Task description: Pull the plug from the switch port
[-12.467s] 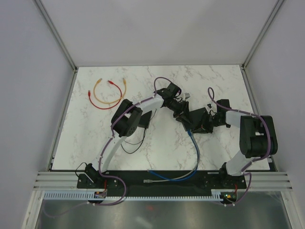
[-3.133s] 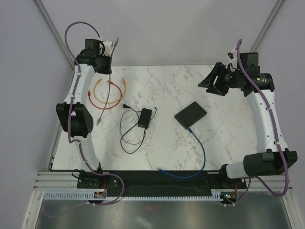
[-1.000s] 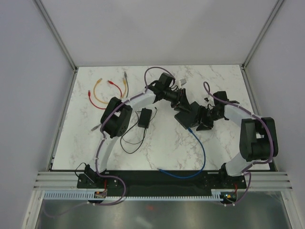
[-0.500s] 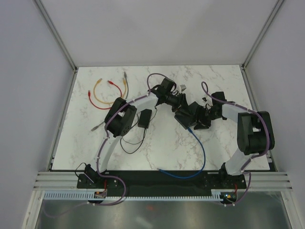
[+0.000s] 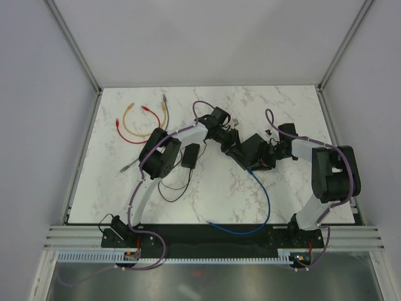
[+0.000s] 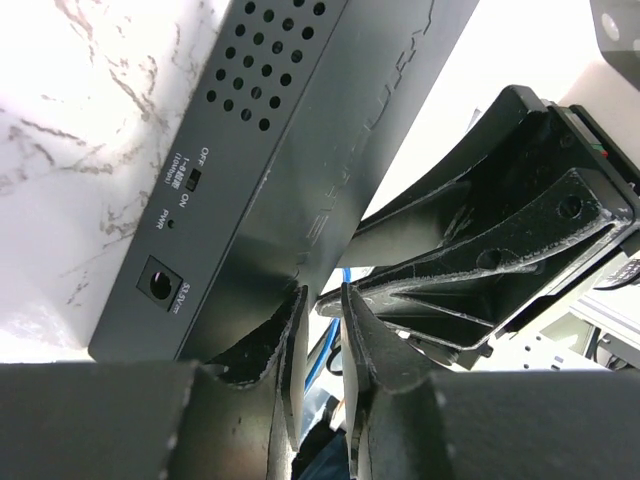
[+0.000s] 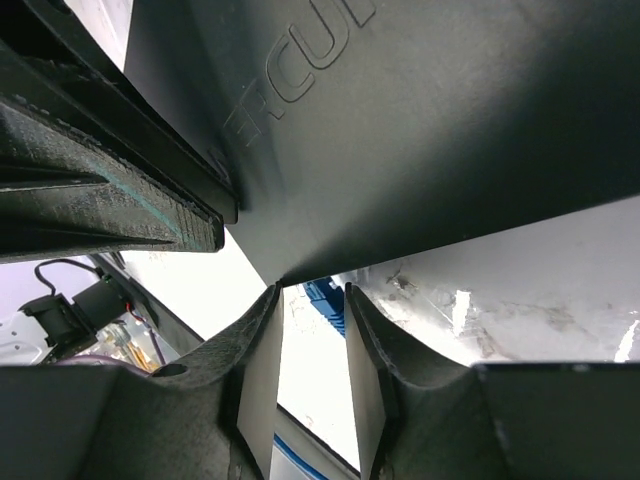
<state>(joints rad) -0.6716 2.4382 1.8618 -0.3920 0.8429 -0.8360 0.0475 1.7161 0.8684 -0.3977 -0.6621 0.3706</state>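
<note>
The switch (image 5: 249, 149) is a flat black box tipped up on the marble table between my two grippers. A blue cable (image 5: 266, 194) runs from its near edge, where the blue plug (image 5: 249, 169) sits. My left gripper (image 5: 230, 143) is at its left corner. In the left wrist view the switch (image 6: 300, 150) shows vent holes and a power socket. The left gripper (image 6: 322, 300) has a narrow gap with blue cable (image 6: 325, 352) behind it. My right gripper (image 5: 264, 157) is at the right side. In the right wrist view its tips (image 7: 312, 292) stand slightly apart around the plug (image 7: 325, 298), under the switch (image 7: 420, 120).
A small black power brick (image 5: 191, 153) with a thin black cord (image 5: 172, 188) lies left of the switch. Yellow and red patch cables (image 5: 141, 122) and a grey cable (image 5: 164, 100) lie at the back left. The blue cable's free end lies near the front rail (image 5: 210, 223).
Both grippers have closed in on the switch from either side. The switch has barely moved between them.
</note>
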